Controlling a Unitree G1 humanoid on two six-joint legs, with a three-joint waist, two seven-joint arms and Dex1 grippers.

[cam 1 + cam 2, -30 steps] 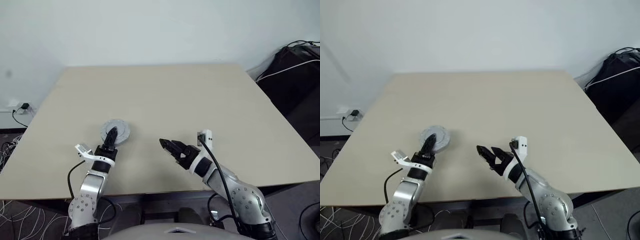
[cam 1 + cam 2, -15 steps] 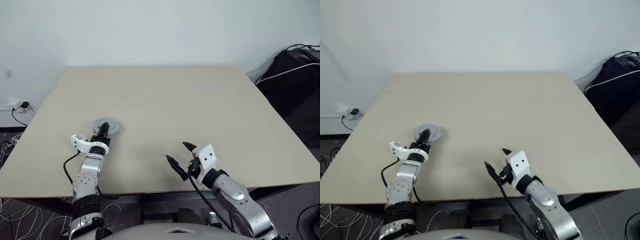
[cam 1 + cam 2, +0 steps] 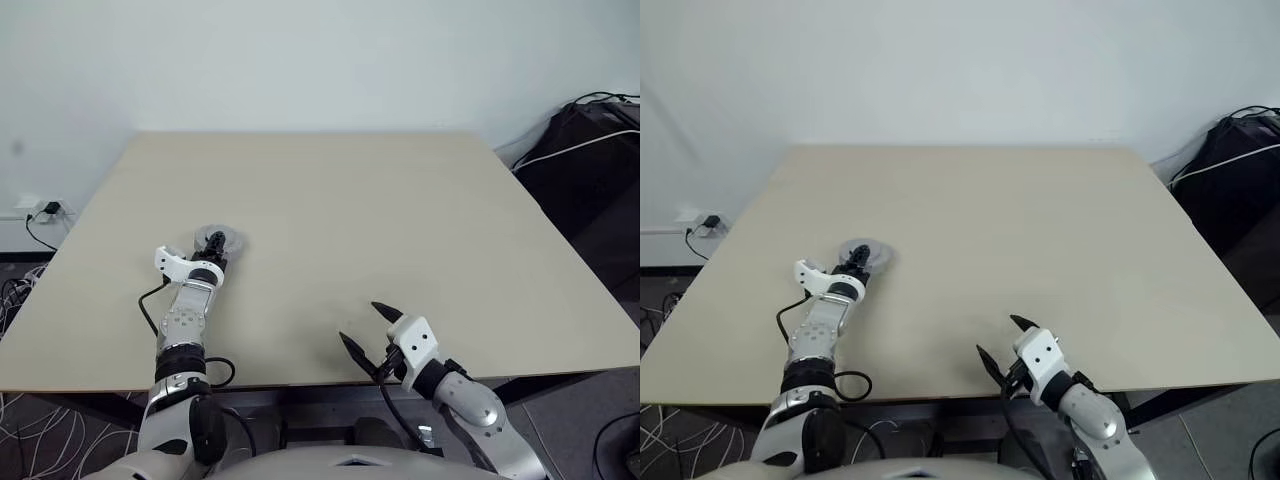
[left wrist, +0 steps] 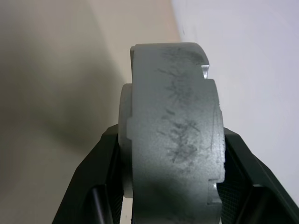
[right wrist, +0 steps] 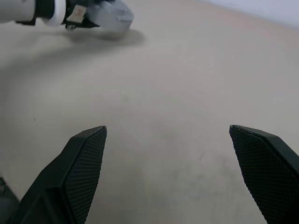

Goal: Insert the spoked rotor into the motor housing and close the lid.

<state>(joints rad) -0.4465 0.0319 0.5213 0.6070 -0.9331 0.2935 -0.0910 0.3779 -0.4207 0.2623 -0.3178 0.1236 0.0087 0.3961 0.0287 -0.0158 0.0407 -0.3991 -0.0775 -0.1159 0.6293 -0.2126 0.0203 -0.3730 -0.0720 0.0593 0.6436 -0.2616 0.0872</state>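
A thick round grey disc, the motor housing, is held edge-on at the table's near left. My left gripper (image 3: 209,256) is shut on it, one black finger (image 4: 105,154) on each flat face. The housing's scratched rim (image 4: 175,121) has a narrower stepped part beside it; whether that is the lid I cannot tell. The spoked rotor is hidden. The housing (image 5: 112,17) hangs low, casting a shadow on the table just below. My right gripper (image 3: 362,325) stands open and empty near the table's front edge, well to the right of the housing.
The beige table (image 3: 400,220) stretches far back and to the right. A black bag with a white cable (image 3: 590,140) lies beyond its right edge. A wall socket with cables (image 3: 40,212) sits off the left edge.
My left arm has stretched away from me with the housing still gripped. My right gripper has drawn back toward the front edge, sunk and rolled, staying open.
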